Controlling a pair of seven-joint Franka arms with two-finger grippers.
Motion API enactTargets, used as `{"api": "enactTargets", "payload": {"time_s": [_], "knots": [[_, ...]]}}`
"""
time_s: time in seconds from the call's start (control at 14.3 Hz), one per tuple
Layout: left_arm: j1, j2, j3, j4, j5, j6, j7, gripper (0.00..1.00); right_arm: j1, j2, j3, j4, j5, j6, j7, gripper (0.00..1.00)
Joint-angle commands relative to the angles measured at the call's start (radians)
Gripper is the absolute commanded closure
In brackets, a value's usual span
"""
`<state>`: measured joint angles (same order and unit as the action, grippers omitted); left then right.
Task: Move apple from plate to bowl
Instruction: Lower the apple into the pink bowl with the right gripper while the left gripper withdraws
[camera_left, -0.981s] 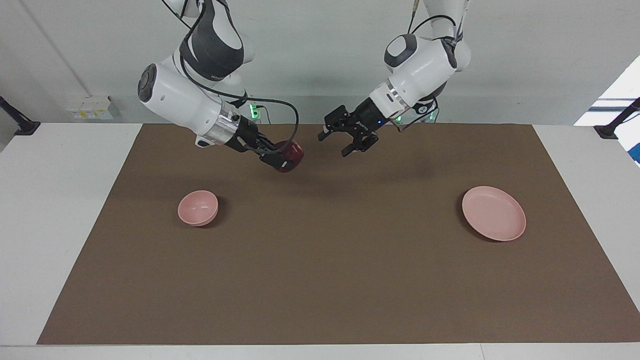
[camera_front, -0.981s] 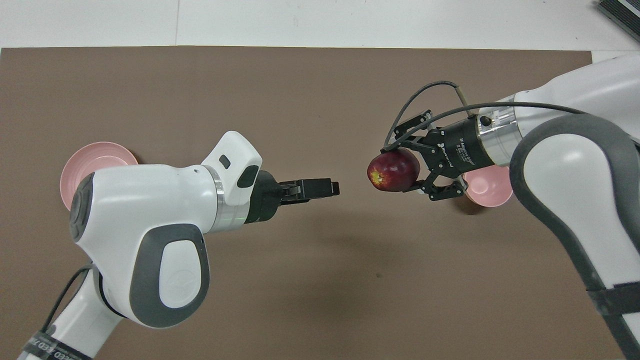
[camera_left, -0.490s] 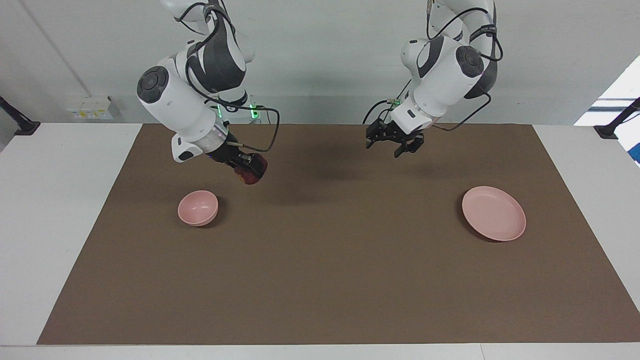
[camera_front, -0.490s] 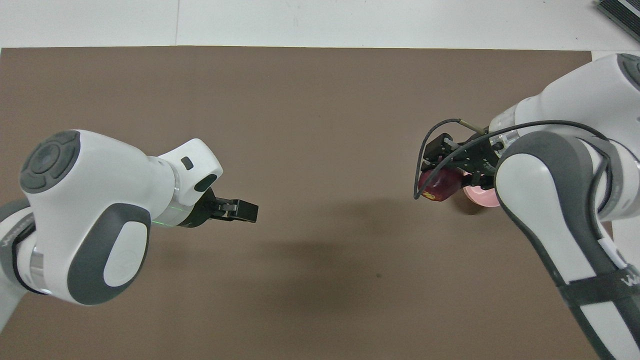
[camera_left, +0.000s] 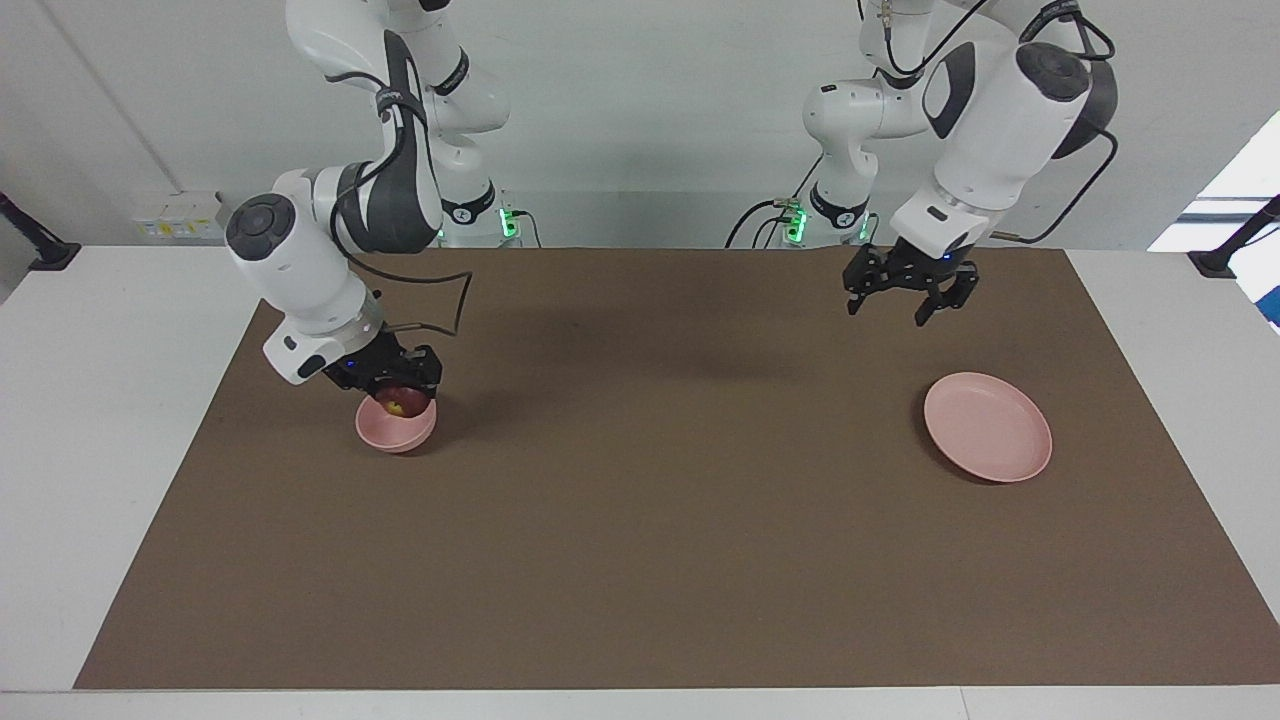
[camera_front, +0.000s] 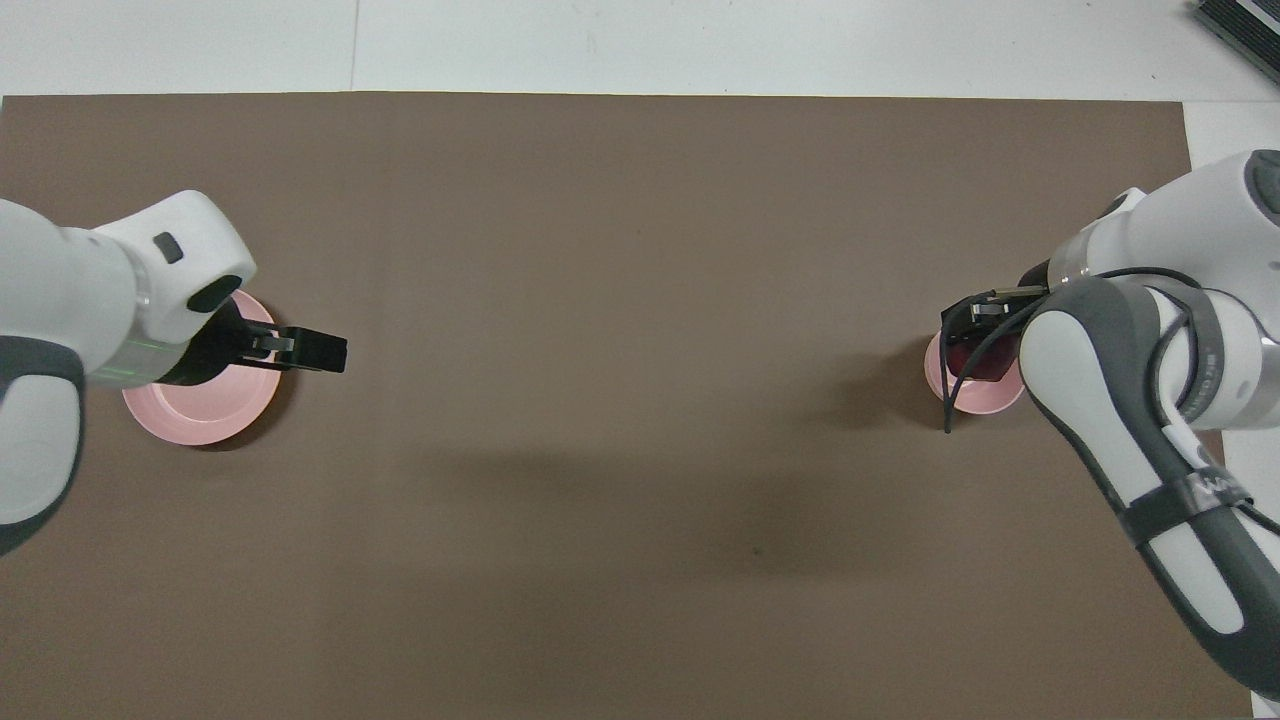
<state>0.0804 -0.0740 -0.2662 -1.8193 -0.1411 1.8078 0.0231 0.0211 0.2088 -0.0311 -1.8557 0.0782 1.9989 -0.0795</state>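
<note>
The right end effector (camera_left: 397, 385) is over the bowl (camera_left: 396, 429), clenched on the apple (camera_left: 401, 402), which is still above the rim, so by my read the carry is all but done. The plate (camera_left: 987, 426), toward the left arm's end of the surface from the bowl, lies bare. The left end effector (camera_left: 909, 297) is moving, open, above the mat near that plate; what's left is lowering the apple, letting go and lifting clear.
</note>
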Motion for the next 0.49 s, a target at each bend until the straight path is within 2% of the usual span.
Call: {"api": "enactTargets", "payload": {"time_s": [0.0, 0.14, 0.42], "knots": [[0.059, -0.001, -0.013, 0.122, 0.020, -0.128, 0.044, 0.00, -0.030, 0.004, 0.011, -0.023, -0.035, 0.032, -0.058, 1.00], [0.071, -0.001, -0.004, 0.202, 0.050, -0.208, 0.058, 0.00, -0.041, 0.006, 0.011, -0.054, -0.035, 0.050, -0.080, 1.00], [0.073, -0.001, 0.008, 0.282, 0.095, -0.300, 0.063, 0.00, -0.046, 0.014, 0.011, -0.086, -0.035, 0.106, -0.080, 1.00]]}}
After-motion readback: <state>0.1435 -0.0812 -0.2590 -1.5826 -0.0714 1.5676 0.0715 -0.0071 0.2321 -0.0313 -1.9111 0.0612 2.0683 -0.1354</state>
